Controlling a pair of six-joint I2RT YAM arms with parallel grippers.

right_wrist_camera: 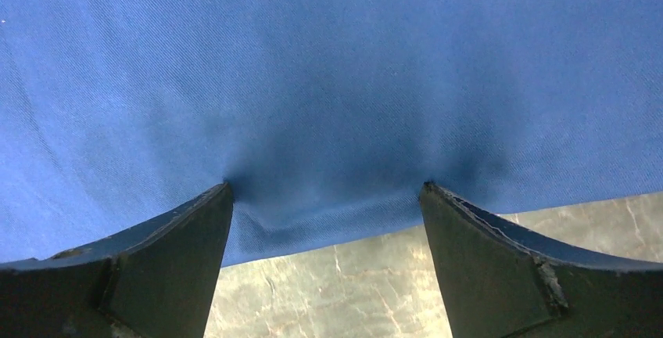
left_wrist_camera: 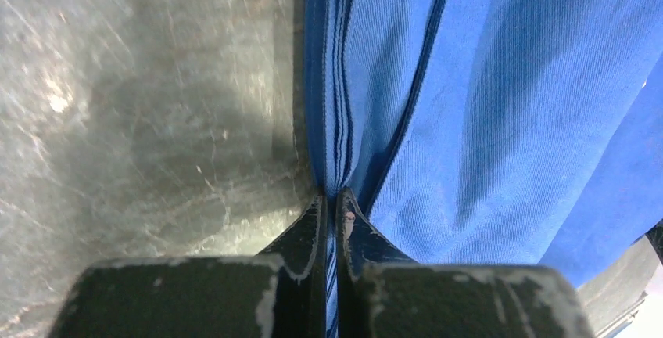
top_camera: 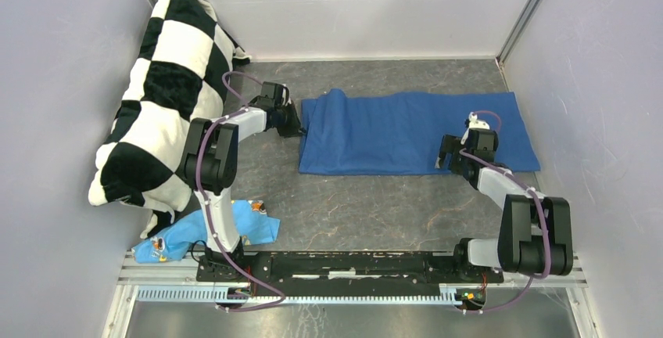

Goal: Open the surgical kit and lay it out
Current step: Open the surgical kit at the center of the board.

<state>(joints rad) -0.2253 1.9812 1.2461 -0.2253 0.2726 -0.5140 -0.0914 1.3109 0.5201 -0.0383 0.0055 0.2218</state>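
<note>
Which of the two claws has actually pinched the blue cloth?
The left claw: it is shut on the left edge of the cloth. The right claw stands wide open, its tips only pressing on the cloth.

Plain deep blue on the cloth wrap (top_camera: 414, 133) toward the far right of the table (top_camera: 352, 205); darker blue along its stitched folds in the left wrist view. Mottled grey with pale marble-like veins over the table. Bold black-and-cream checks on the pillow (top_camera: 164, 95) at the far left corner. Light blue with small orange and dark specks on the cloth scrap (top_camera: 211, 232) by the near left edge. Black and white on the left arm (top_camera: 211, 158) and right arm (top_camera: 516, 213), purple on their cables (top_camera: 542, 228). Black, scuffed pale at the edges, on the fingers (left_wrist_camera: 309, 236) of the left gripper (left_wrist_camera: 330, 201) and of the right gripper (right_wrist_camera: 326, 189).
</note>
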